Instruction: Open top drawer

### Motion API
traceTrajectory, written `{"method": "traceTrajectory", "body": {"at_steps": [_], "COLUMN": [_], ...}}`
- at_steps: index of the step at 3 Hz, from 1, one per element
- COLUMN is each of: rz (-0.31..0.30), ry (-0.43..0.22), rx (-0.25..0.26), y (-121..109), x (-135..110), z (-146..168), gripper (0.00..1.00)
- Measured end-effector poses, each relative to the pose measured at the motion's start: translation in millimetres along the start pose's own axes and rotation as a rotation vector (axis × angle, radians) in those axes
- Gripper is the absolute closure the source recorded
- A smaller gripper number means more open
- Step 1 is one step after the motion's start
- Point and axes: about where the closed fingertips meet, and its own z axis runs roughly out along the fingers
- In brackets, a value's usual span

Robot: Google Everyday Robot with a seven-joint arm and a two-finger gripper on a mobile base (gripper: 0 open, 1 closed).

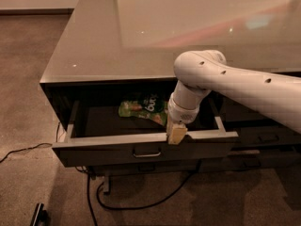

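Evidently found the top drawer (108,149) standing wide open, drawn well forward from under the grey desk top (141,32), front panel toward the camera. Noted its small metal pull handle (146,153) at the centre of that panel, apart from the gripper (176,134). Saw the gripper down on the drawer's front rim, just right of the handle and above it, pale tip touching the top edge of the panel; could not tell whether clamped or released. Traced the white arm (244,86) up and off to the right, across the drawer's right half. Spotted a green packet (141,109) lying on the drawer floor toward the back, partly hidden behind the arm. Made out other dark drawers (263,138) to the right, closed. Noticed a black cable (141,204) looping across the brown carpet (28,102) beneath the desk.
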Motion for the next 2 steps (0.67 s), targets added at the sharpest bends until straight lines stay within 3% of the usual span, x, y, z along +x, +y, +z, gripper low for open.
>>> {"method": "traceTrajectory", "body": {"at_steps": [1, 2], "rz": [-0.008, -0.008], "ry": [-0.003, -0.003], "rx": [-0.032, -0.033], "y": [39.9, 41.3], "x": [-4.4, -4.4], "z": [-6.4, -5.7], "gripper": [0.82, 0.58]}}
